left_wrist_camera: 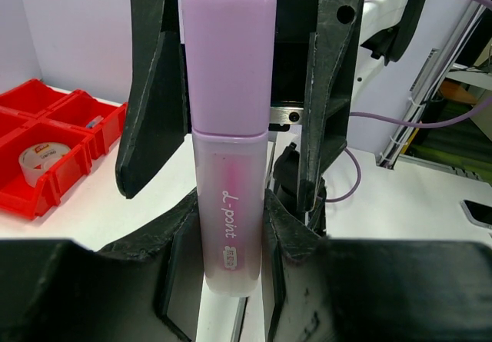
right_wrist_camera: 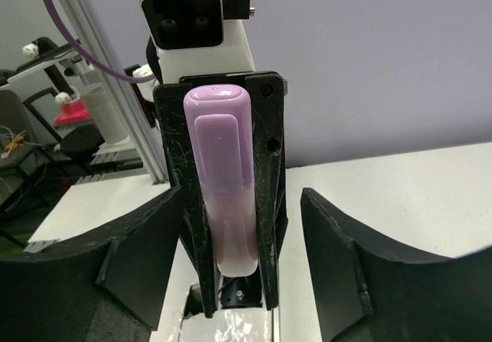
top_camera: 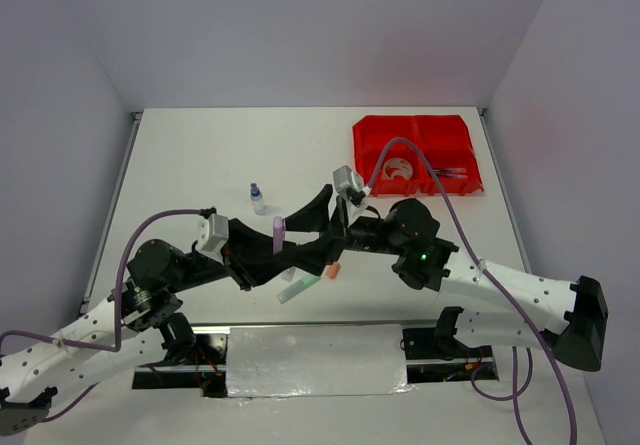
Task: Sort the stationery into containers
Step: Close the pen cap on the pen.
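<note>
Above the middle of the table point(top_camera: 200, 155), the lilac highlighter point(top_camera: 279, 231) stands upright with its lower barrel clamped in the left gripper point(top_camera: 284, 255), while the right gripper point(top_camera: 302, 227) faces it with its fingers spread well apart on either side of the cap, not touching it. From the left wrist the highlighter point(left_wrist_camera: 231, 165) shows as a stubby, flattened body: an opaque, smooth lilac cap with rounded corners above a frosted, see-through barrel with pink showing through and small print on it. It is probably light and stiff hard plastic, not fragile, but glossy enough to slide or twist between hard black fingers. The best hold looks to be across the two broad flat faces of the barrel, below the cap seam, since a pull on the cap alone might pop it off. The right wrist view shows the highlighter's broad face with the cap's clip, framed by the left gripper's scuffed matte black fingers. Well apart, at the far right of the table, the red bins point(top_camera: 418, 141) are shiny moulded plastic with thin walls, and one holds a tape roll point(top_camera: 398, 168). A small clear bottle point(top_camera: 256, 197) stands on the table nearby.
</note>
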`<control>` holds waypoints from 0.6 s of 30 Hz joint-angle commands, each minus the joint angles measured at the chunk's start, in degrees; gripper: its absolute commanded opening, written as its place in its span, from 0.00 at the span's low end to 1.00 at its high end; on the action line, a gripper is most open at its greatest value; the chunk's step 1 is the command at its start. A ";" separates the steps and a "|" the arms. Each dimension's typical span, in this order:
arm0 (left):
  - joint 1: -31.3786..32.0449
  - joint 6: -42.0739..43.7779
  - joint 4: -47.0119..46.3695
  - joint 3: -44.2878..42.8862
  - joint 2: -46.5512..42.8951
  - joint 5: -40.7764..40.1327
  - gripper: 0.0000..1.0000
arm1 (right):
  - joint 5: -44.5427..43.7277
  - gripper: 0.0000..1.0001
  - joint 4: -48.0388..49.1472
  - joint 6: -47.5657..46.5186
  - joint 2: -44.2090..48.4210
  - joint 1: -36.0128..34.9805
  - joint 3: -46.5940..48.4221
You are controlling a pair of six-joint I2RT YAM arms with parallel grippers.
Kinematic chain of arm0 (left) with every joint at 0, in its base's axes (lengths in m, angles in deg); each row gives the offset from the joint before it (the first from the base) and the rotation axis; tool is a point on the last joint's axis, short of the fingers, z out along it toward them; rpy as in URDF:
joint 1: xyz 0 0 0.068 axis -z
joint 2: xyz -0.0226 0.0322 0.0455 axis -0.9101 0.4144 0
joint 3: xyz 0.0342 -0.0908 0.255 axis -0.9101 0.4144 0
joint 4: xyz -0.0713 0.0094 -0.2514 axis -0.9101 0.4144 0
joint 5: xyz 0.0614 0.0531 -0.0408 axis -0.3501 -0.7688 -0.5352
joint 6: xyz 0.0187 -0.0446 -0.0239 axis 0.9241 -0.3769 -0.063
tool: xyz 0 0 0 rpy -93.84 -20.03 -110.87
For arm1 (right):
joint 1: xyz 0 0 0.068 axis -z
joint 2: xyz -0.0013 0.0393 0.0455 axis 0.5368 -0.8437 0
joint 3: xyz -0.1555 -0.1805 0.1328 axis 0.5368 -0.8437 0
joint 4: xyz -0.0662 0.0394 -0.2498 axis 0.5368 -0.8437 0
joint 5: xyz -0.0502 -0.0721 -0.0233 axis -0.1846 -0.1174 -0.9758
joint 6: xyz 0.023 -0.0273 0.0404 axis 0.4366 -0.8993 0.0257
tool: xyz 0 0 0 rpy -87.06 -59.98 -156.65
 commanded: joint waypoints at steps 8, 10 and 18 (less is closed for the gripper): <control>-0.14 0.37 -5.21 -0.79 0.55 4.48 0.00 | -1.05 0.72 2.11 -1.56 1.26 0.24 4.88; -0.14 0.28 -5.39 -0.52 0.55 5.01 0.00 | -1.14 0.72 1.85 -1.82 1.17 0.33 6.02; -0.14 0.19 -5.21 0.00 0.82 4.40 0.00 | -0.26 0.74 2.73 -1.39 0.11 0.33 7.95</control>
